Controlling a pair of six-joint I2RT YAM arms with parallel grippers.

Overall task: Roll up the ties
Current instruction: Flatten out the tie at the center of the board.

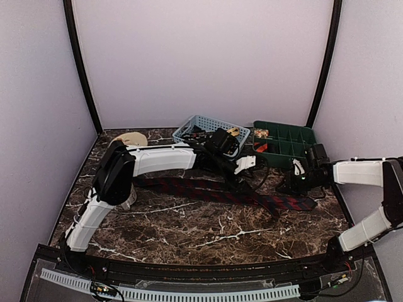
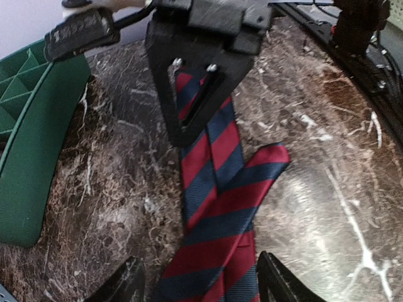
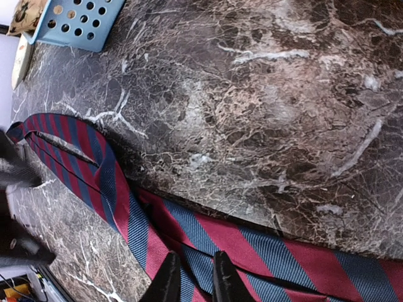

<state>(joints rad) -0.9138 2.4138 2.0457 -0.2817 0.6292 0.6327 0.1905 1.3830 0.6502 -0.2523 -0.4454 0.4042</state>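
The striped tie [image 1: 182,187] lies along the marble table [image 1: 189,233], just in front of the green box [image 1: 283,141]. Near the box the right gripper [image 3: 195,280] hovers above its fabric; the left gripper [image 2: 201,283] stands spread astride it.

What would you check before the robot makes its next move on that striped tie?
1. Left gripper open and straddling the striped tie: ok, the fabric lies between its spread fingers.
2. Right gripper holding the tie: not ok, its fingers stand close together above the fabric.
3. Tie end ready for rolling: ok, the pointed tip is doubled back over the strip.
4. Roll begun: not ok, the tie lies stretched along the table.
5. Green tray clear of the tie: ok, it sits off to the side, apart.
6. Whole length untwisted: cannot tell, the left arm hides part of it.
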